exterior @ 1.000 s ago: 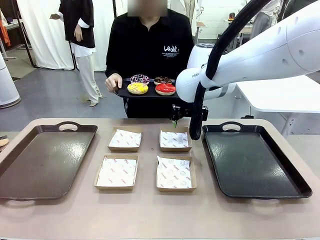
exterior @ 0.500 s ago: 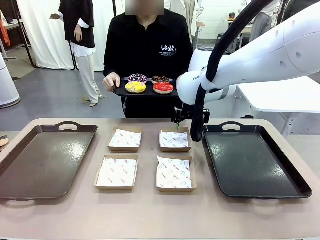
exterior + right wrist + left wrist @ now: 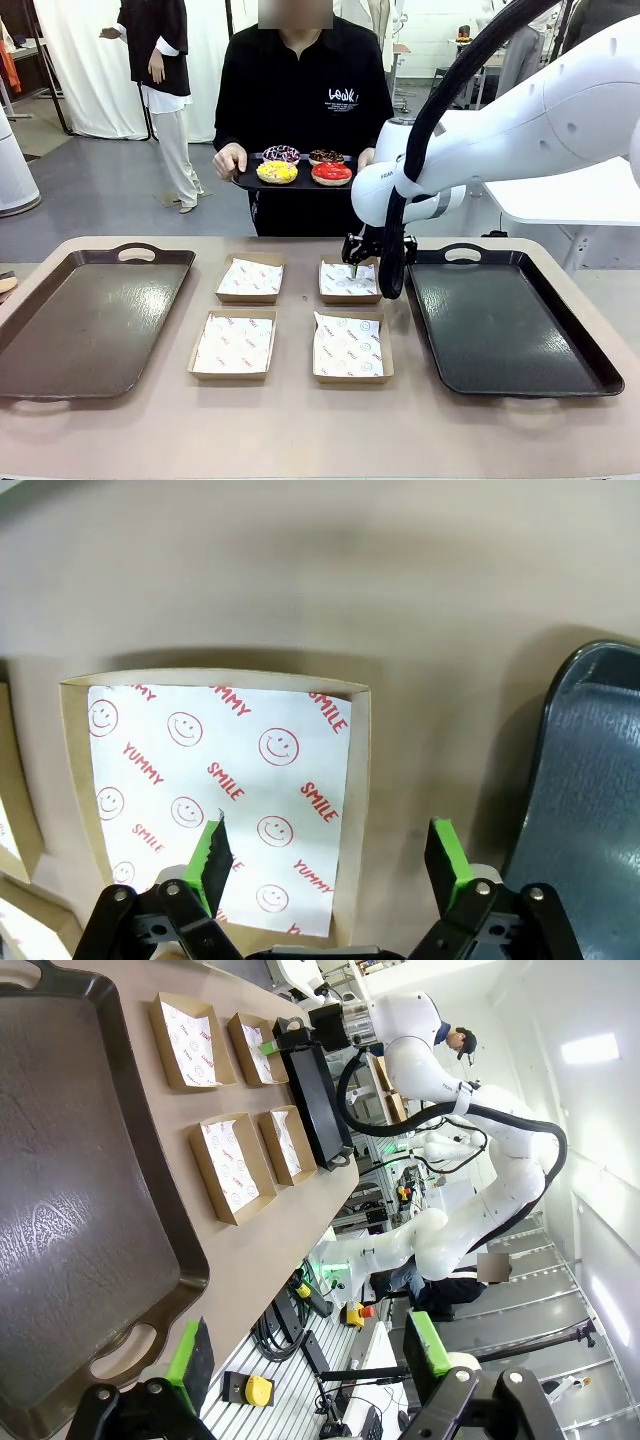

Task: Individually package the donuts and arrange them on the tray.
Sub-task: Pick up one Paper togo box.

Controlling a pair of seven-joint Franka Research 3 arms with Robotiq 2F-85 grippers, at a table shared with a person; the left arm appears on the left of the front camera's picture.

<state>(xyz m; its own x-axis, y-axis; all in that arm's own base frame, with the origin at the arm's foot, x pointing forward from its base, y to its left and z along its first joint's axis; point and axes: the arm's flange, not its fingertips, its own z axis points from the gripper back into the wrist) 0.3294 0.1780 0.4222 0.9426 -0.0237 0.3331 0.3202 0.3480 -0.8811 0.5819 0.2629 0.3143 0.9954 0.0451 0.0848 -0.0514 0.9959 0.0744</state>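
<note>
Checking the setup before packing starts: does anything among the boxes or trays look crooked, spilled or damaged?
One small thing: the paper liner in the near right box lies crooked, a corner riding up at the rim. The other boxes and both trays look tidy; nothing spilled.

Lit brightly and evenly from overhead, with a blown-out white ceiling light panel [image 3: 590, 1048] and soft sheen on the dark brown plastic tray [image 3: 70, 1210]. Sharp in the front view, bent at the edges in the wrist views. Soft grey shadow on the beige tabletop [image 3: 300, 540].
</note>
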